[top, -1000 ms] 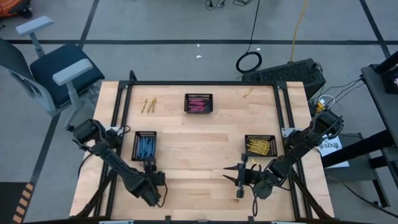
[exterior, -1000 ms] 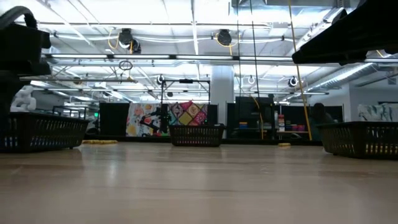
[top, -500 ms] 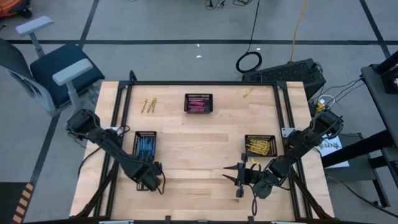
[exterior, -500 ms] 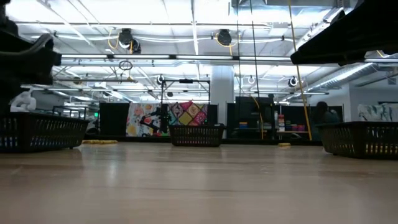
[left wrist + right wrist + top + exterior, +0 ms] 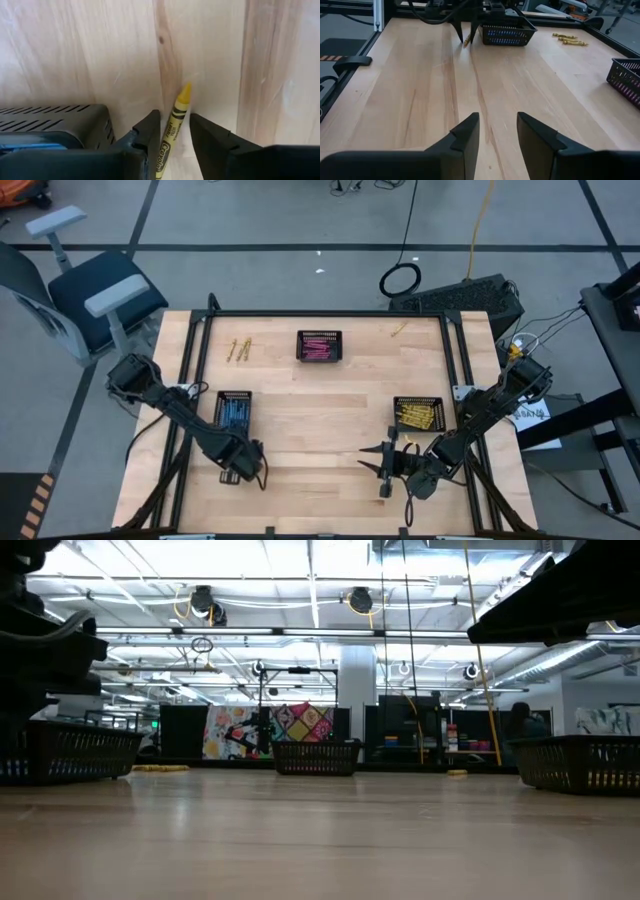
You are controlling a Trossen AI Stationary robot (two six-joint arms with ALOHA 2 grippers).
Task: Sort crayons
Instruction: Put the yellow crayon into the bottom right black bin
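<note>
My left gripper (image 5: 244,456) hangs just off the near edge of the black basket of blue crayons (image 5: 233,412), part open around a yellow crayon (image 5: 173,131). The right wrist view shows this gripper (image 5: 465,34) too, with the crayon (image 5: 466,43) lying on the table. My right gripper (image 5: 373,470) is open and empty near the front edge, beside the basket of yellow crayons (image 5: 417,414). A basket of pink crayons (image 5: 319,346) stands at the far middle. Loose yellow crayons lie at the far left (image 5: 240,350) and far right (image 5: 398,330). My left gripper does not yet pinch the yellow crayon's wrapped shaft (image 5: 167,142) between its two fingers. The fingers come from above and point down, on either side of the crayon. The crayon's pointed tip (image 5: 184,92) sticks out sideways past the fingertips, along the wood.
A black frame rail (image 5: 320,314) runs round the wooden table. The low view shows the three baskets standing on the tabletop (image 5: 320,830), with the room behind. A grey chair (image 5: 90,295) stands off the far left corner.
My left arm has drawn its wrist toward the table's far edge, closer to the basket of blue crayons.
</note>
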